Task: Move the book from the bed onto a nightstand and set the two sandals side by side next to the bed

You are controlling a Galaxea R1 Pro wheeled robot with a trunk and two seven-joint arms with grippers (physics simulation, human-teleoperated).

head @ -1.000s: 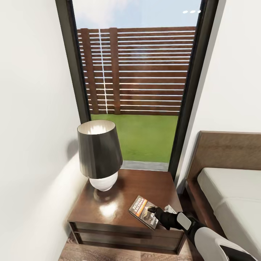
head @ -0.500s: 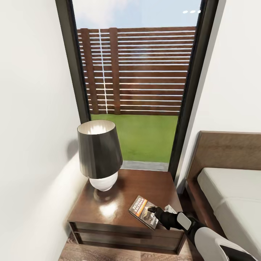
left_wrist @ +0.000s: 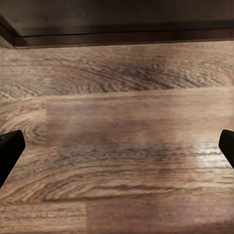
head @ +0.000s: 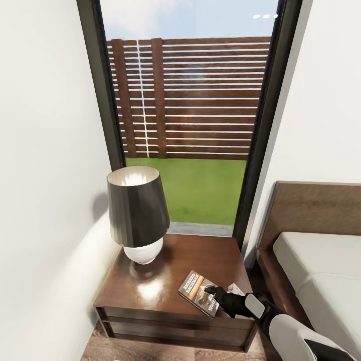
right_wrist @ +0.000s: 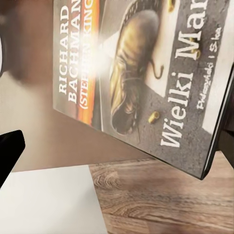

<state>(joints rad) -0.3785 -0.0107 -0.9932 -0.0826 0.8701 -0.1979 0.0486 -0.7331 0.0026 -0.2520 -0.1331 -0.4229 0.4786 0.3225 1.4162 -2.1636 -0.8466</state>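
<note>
R claw [head: 214,295] spread open by book [head: 199,293] at nightstand [head: 165,301] surface's 5 o'clock corner (L claw [left_wrist: 117,148] spread, idle).

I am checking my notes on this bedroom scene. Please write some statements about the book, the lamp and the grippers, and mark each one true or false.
1. The book is at the nightstand, near its front right corner. True.
2. The lamp stands on the bed. False: it stands on the nightstand, at its back left.
3. The right gripper is at the book's edge. True.
4. The book's cover shows a car. False: the right wrist view shows a boot.
5. The left gripper holds a sandal. False: its fingers are spread over bare wooden floor.
</note>
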